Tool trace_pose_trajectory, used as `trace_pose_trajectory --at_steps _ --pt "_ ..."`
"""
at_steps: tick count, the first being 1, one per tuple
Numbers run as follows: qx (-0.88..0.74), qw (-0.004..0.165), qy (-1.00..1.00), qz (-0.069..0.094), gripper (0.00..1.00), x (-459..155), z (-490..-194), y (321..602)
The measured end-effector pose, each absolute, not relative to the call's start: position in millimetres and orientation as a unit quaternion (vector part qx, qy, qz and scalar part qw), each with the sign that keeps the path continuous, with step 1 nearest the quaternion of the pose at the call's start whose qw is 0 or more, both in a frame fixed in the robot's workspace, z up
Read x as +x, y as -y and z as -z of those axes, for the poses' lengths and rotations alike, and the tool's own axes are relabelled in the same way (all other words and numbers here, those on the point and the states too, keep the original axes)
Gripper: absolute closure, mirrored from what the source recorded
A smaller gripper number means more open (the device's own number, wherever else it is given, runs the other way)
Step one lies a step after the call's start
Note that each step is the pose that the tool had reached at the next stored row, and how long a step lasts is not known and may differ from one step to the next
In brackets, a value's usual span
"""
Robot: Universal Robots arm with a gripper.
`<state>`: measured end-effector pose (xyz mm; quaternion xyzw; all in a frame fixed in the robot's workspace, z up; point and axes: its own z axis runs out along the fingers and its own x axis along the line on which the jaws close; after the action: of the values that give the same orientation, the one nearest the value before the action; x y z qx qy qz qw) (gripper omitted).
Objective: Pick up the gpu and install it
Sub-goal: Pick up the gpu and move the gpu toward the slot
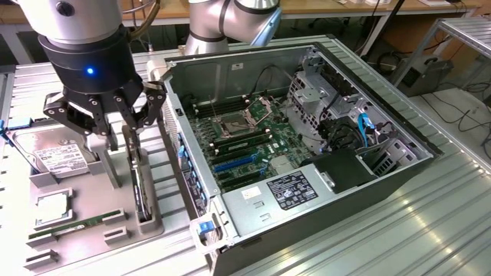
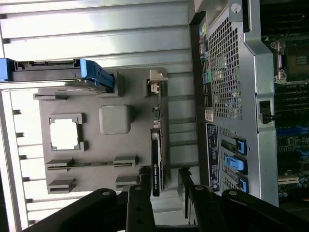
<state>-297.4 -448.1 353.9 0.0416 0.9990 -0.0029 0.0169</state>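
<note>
The gripper (image 1: pixel 123 144) hangs in the upper left of the exterior view. Its arm is cut off by the top edge, and a blue light glows on its black body. Its fingers are spread and reach down on either side of the gpu (image 1: pixel 140 190), which stands on edge in a slot of the grey tray (image 1: pixel 92 172), just beside the open computer case (image 1: pixel 399 132). The fingers hide the card's far end, so contact cannot be judged from here.

In the wrist view the gripper (image 2: pixel 163 178) straddles the gpu (image 2: pixel 155 159). One finger is close against the card and the other stands a little apart. The dark linkages leave the card's nearest end in view. The small print on its edge is too fine to read.

Glare washes out parts of the table in the exterior view. The gripper partly hides the hard drive (image 1: pixel 57 159), and the text on its white label is illegible. A processor (image 1: pixel 48 208) and a green memory stick (image 1: pixel 77 223) lie in the same tray. Inside the case, the power supply label (image 1: pixel 291 191) shows white print on black, also unreadable.
</note>
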Motion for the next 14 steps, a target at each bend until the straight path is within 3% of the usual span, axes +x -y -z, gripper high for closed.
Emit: trace_pose_trajectory --at_steps 14 --pt "0.042 0.02 -0.999 0.003 0.64 -297.4 -321.5 448.1"
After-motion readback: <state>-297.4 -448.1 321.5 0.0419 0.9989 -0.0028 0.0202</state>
